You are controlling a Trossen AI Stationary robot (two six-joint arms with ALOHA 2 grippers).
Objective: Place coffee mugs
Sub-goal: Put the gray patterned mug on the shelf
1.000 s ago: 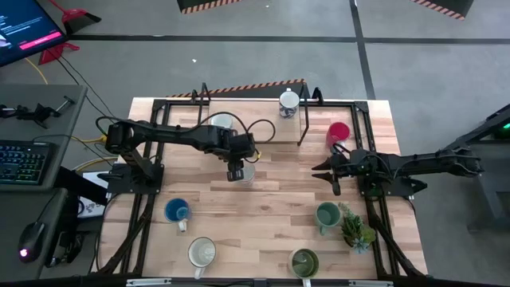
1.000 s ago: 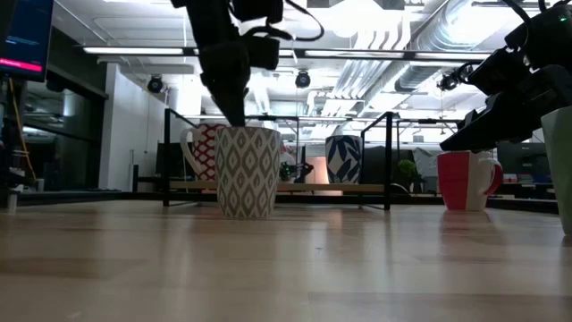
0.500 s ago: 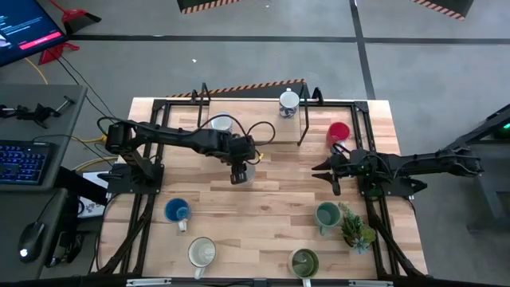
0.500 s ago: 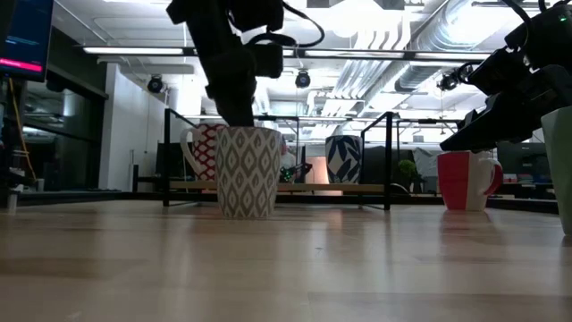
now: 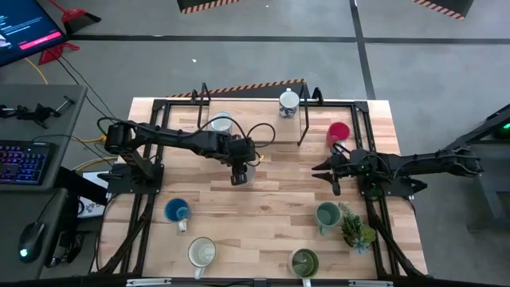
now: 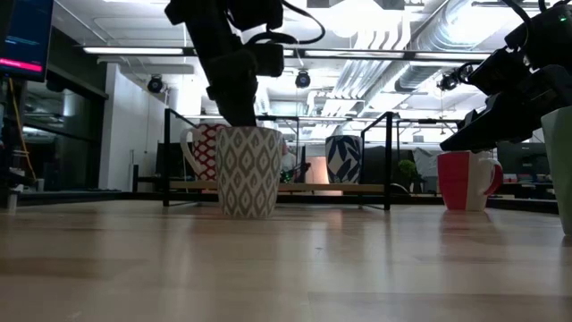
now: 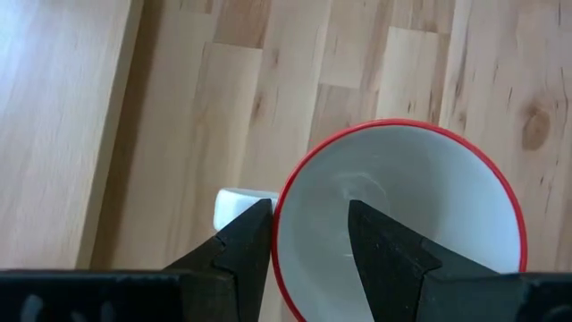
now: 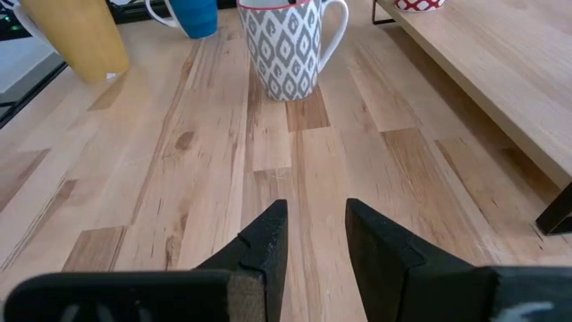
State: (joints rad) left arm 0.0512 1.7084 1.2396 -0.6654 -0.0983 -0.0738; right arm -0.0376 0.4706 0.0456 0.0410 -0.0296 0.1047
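The left gripper (image 7: 308, 234) stands over the patterned mug (image 6: 248, 172), one finger inside the red rim and one outside, so its jaws stand part open around the wall beside the handle; I judge this grip would keep the mug upright for carrying or setting down. The mug rests on the table (image 5: 271, 199) near the middle, in front of the low rack (image 5: 299, 119); a white mug (image 5: 289, 104) stands at that rack's far edge, and the red mug (image 5: 338, 132) at the right. The right gripper (image 8: 315, 234) waits apart, fingers open, empty. From above the arm hides the mug almost wholly; whether the fingers will press firmly I cannot tell.
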